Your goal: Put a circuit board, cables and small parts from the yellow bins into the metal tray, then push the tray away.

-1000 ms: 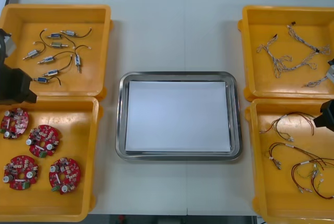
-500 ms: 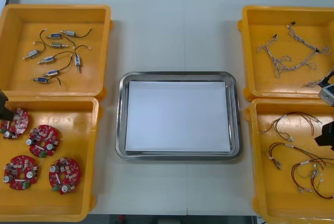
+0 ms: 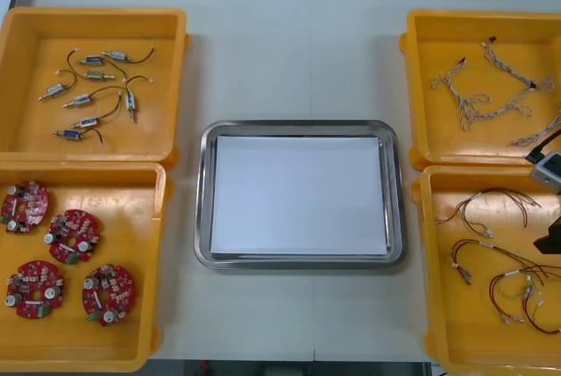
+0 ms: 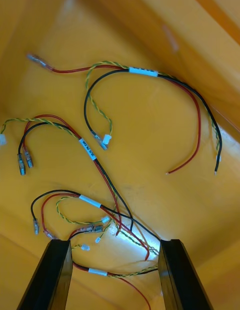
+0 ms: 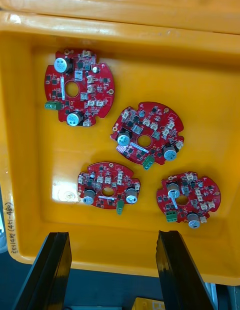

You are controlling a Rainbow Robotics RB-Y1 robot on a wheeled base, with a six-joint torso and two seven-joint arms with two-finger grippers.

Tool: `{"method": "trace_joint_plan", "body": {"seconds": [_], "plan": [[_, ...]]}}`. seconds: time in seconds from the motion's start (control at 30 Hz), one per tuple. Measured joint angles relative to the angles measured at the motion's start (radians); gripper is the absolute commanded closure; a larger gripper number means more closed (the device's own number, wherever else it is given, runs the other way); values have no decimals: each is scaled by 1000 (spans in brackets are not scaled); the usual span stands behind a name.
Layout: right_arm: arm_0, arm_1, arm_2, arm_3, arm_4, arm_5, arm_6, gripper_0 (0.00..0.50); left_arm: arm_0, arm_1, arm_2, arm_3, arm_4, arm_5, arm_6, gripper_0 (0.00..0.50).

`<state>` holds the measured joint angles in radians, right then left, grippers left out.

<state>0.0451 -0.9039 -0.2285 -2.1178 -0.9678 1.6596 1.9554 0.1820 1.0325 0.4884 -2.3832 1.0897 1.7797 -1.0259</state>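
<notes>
My right gripper [image 4: 115, 277] hangs open above the red and yellow cables [image 4: 107, 139], which lie loose on the floor of the near right yellow bin [image 3: 438, 306]; nothing is between its fingers [image 4: 50, 275]. Part of the right arm [image 3: 550, 234] shows at that bin's outer edge. My left gripper [image 5: 114, 272] is open over the near wall of the near left bin [image 5: 150, 39], with several round red circuit boards [image 5: 147, 134] beyond its fingertips. The metal tray [image 3: 203, 192], white inside, sits mid-table holding nothing.
The far left bin [image 3: 166, 25] holds several small metal parts [image 3: 88, 87] with black leads. The far right bin [image 3: 421, 34] holds twisted blue and white cables [image 3: 491, 87]. Bare table [image 3: 298, 60] lies beyond the tray and between the bins.
The left arm has drawn back out of the front view from the left bins. The right arm has slid nearer along the right edge, over the red and yellow cables.
</notes>
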Motion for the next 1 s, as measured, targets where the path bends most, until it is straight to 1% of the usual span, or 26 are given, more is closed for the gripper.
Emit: {"method": "trace_joint_plan", "body": {"seconds": [0.13,0.27,0.4,0.6,0.8,0.9,1.0], "plan": [[15,0,0,0,-14,-25,60,0,19,-4,19,-13,-9,-6,0,0],[33,0,0,0,-25,-56,142,0,20,-21,20,-34,-62,-14,0,0],[50,0,0,0,-26,-68,250,0,20,-49,19,-36,-94,-42,0,0],[67,0,0,0,-26,-75,358,0,20,-81,7,-36,-156,-82,0,0],[68,0,-1,0,-37,-87,565,0,20,-97,-14,-36,-163,-119,0,0],[70,0,-1,0,-39,-96,591,0,20,-113,-21,-36,-167,-135,0,0],[76,0,-1,2,-40,-105,637,0,20,-129,-34,-36,-188,-143,0,0]]}}
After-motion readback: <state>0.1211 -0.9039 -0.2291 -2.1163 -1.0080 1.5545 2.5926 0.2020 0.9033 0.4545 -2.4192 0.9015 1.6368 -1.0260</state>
